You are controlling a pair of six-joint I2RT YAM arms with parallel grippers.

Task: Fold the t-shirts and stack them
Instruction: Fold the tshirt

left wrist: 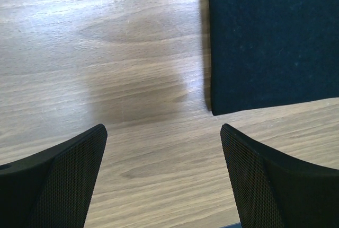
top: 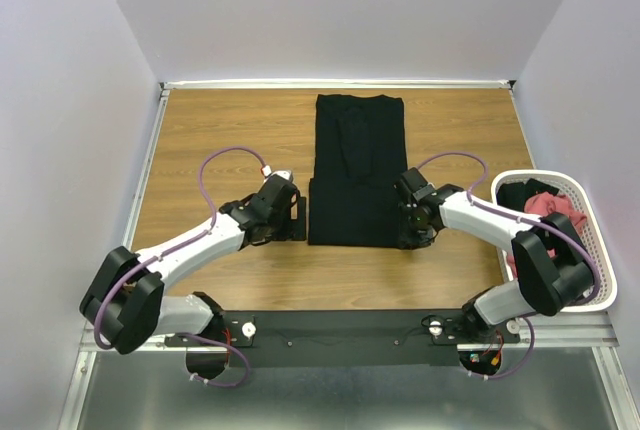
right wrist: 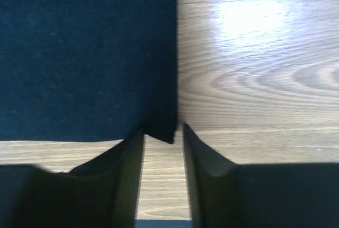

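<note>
While the left gripper [left wrist: 163,128] hung wide open over the table [left wrist: 106,53], the right gripper [right wrist: 162,128] stood narrowly parted, the black shirt [right wrist: 79,53] corner between its fingers.

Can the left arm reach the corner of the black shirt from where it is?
Probably yes. The left gripper is open, and the black shirt has its near corner just ahead, slightly right, with only bare table between.

White-shelled arms [top: 190,245] with black joints — a purple cable [top: 236,150] loops along each; black tool fingers [left wrist: 58,180], finely mesh-textured.
</note>
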